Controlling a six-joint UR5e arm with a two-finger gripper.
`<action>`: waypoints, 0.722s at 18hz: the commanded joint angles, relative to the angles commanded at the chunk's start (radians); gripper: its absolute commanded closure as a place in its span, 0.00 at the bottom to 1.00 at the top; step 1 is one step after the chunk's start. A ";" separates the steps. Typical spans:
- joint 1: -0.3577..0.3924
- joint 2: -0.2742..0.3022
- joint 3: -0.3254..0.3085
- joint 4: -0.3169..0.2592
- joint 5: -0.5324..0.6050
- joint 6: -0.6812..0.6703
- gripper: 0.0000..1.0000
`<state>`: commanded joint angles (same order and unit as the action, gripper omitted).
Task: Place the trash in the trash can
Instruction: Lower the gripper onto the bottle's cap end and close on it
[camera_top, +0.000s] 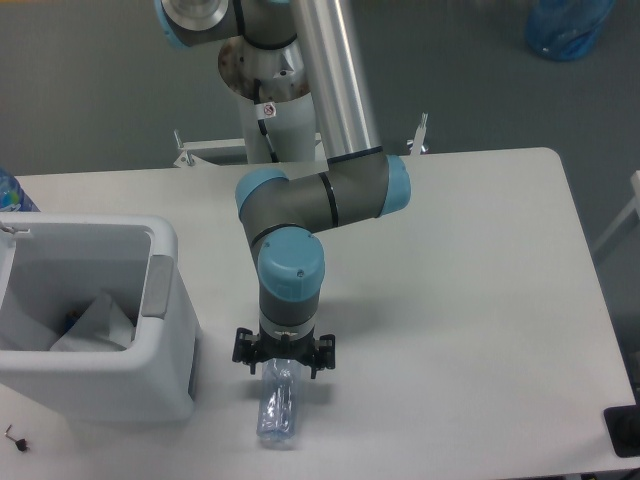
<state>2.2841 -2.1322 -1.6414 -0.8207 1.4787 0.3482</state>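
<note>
The clear blue-tinted bottle (279, 408) lies flat near the table's front edge, lengthwise toward the camera, just right of the trash can. My gripper (283, 357) points straight down over the bottle's middle. Its fingers stand open, one on each side of the bottle, and the wrist hides the far end. The trash can (160, 285) is a white boxy bin with a grey panel on its right rim, standing at the left. Inside it lies a whitish plastic sheet (95, 325).
The robot's base (272, 85) stands behind the table's far edge. A blue bag (565, 25) sits on the floor at the top right. A blue object (10, 192) shows at the left edge, a black block (625, 430) at the lower right.
</note>
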 joint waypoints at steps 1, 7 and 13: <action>0.000 0.000 -0.002 0.002 0.000 -0.002 0.00; -0.005 -0.014 0.000 0.008 0.000 -0.003 0.00; -0.006 -0.034 0.011 0.012 0.014 -0.005 0.00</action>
<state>2.2780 -2.1660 -1.6306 -0.8084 1.4925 0.3436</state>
